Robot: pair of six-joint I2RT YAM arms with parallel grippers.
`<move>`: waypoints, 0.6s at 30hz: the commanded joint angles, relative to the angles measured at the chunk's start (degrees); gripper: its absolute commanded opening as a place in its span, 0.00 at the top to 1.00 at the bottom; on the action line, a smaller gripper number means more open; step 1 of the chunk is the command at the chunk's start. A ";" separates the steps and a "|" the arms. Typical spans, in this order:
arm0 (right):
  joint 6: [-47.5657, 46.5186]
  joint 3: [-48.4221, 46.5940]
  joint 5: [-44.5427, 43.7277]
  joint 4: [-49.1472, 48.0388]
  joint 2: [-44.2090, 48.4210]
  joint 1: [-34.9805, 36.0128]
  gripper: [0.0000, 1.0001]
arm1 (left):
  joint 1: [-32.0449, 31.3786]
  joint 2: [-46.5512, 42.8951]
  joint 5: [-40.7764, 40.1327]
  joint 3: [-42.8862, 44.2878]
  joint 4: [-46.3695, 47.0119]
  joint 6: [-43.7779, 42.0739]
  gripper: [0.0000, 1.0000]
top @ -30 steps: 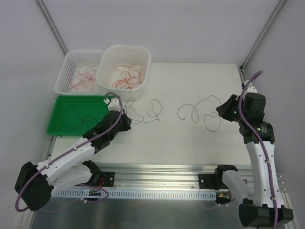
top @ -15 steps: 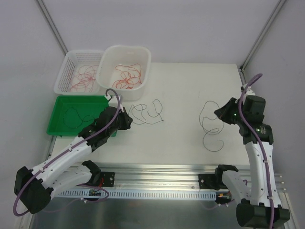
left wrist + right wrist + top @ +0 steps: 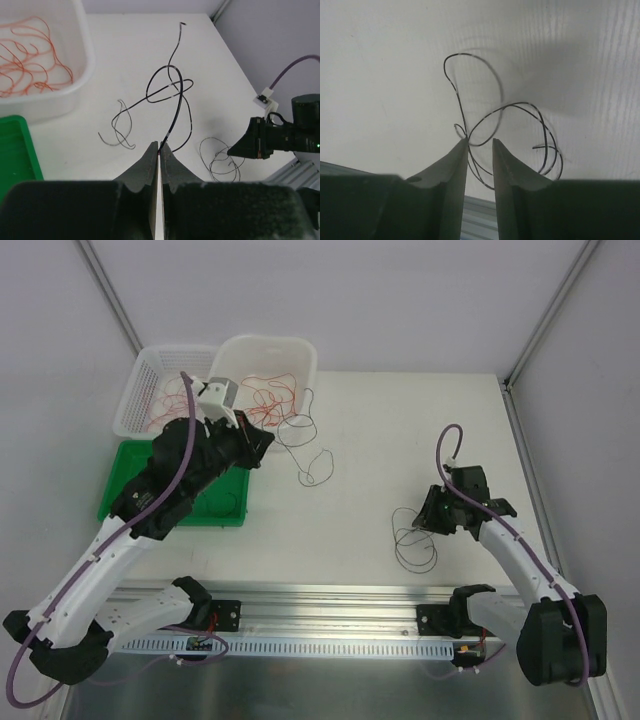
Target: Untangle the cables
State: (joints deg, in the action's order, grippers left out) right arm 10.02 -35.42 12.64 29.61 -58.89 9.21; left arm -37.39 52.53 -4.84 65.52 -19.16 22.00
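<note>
Pinching one thin black wire (image 3: 171, 84) between its fingertips, the left gripper (image 3: 159, 147) is fully closed, with no gap between the two jaws in the left wrist view. From the jaws this wire rises, makes a few loose loops that cross each other, and ends in a free tip pointing away from the gripper. In the top view the left arm is lifted above the far left part of the white table (image 3: 400, 420). Its gripper is just beside the near corner of the white tub (image 3: 300, 350), and the held wire hangs over the table next to that tub.

The right gripper (image 3: 479, 142) is low over the near right part of the table, and its jaws stand a little apart with a narrow gap. A second black wire (image 3: 487, 116) lies curled on the table right at these fingers. One end touches or almost touches the tip of one finger, and some strands pass across the gap, but they are not squeezed. The two black wires are well apart from each other.

Orange wires (image 3: 265, 395) lie in a loose heap inside the white tub. Red wires (image 3: 175, 400) lie inside the white mesh basket (image 3: 140, 390) beside it. A green tray (image 3: 125, 465) is just in front of the basket, partly hidden under the left arm.
</note>
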 commanded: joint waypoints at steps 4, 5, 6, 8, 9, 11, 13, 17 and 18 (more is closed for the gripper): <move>-1.49 -1.05 0.80 -4.29 -0.35 2.47 0.51 | 0.38 3.27 -10.97 17.61 -13.26 -9.42 1.00; -1.93 -1.40 0.80 -3.77 0.00 2.82 0.46 | 0.38 3.45 -12.11 20.67 -14.06 -9.78 1.00; -2.11 -1.76 0.72 -3.42 0.62 3.00 0.41 | 0.38 3.54 -13.43 22.10 -14.94 -10.30 1.00; -2.98 -2.55 0.54 -2.54 1.32 3.53 0.25 | 0.38 3.89 -14.75 24.73 -15.21 -12.15 1.00; -3.16 -2.72 0.37 -2.19 1.93 3.71 0.22 | 0.38 4.07 -15.11 27.18 -15.56 -12.85 1.00; -3.60 -3.34 0.19 -1.31 2.38 4.06 0.11 | 0.30 5.12 -15.99 30.79 -15.82 -14.52 1.00; -3.69 -3.52 0.10 -0.87 2.73 4.15 0.05 | 0.30 5.91 -14.94 32.74 -15.91 -15.23 1.00; -3.96 -3.52 0.27 -0.25 3.08 4.50 0.02 | 0.38 6.35 -16.76 36.87 -15.91 -16.28 1.00; -4.13 -3.60 0.36 -0.16 3.17 4.59 0.02 | 0.38 6.27 -18.78 37.22 -15.91 -17.07 1.00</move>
State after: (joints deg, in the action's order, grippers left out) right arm 7.05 -36.75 12.82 28.05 -56.99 13.28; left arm -37.39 58.65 -18.85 99.79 -34.30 8.38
